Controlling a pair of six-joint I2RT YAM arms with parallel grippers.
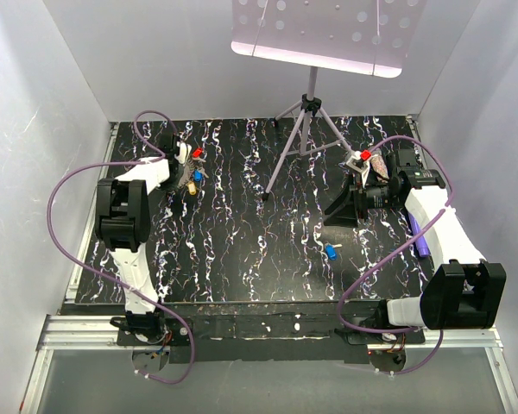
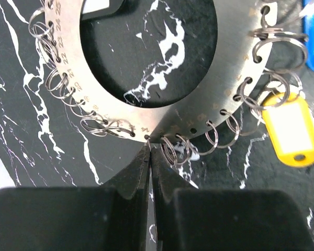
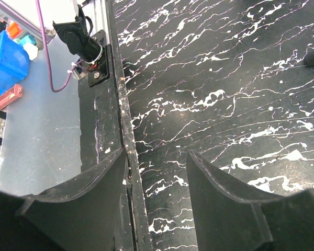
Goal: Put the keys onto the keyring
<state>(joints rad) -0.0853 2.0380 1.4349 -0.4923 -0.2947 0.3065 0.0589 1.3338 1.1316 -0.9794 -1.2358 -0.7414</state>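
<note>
My left end effector [image 2: 149,149] is pinched together against the rim of the keyring [image 2: 233,57]; I cannot tell whether it grips anything. A pull may slip off or drag the yellow key [image 2: 291,129] beside the keyring. My right end effector [image 3: 157,157] stands apart, empty.

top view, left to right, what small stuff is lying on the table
keyring → loose blue key → red key → purple pen
</note>
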